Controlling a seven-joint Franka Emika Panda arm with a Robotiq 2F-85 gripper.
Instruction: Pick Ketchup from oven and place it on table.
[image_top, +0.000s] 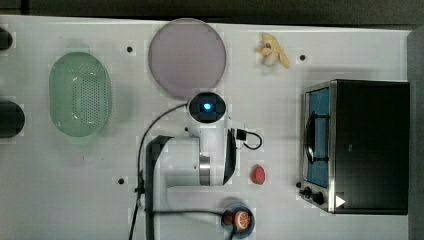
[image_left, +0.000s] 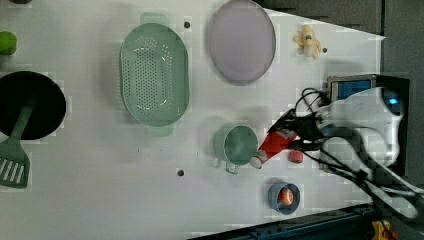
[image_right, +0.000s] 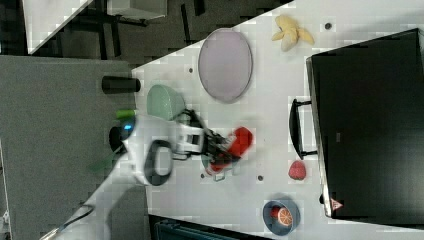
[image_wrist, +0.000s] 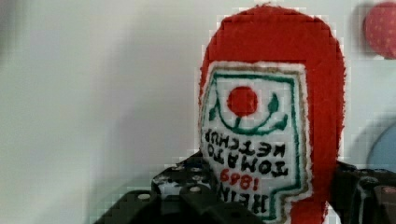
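Jaws (image_wrist: 261, 200) clamp Ketchup (image_wrist: 273, 107) | label: "HEINZ TOMATO KETCHUP 1869"

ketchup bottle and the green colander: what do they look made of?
Ketchup: looks like soft felt or plush rather than hard plastic. In the wrist view its red edge is fuzzy and the label seems stitched on, with embroidered-looking lettering.

Green colander: likely moulded plastic with a matte, pale mint finish; it has even rows of small holes and smooth rounded handles. Coated metal can't be ruled out.
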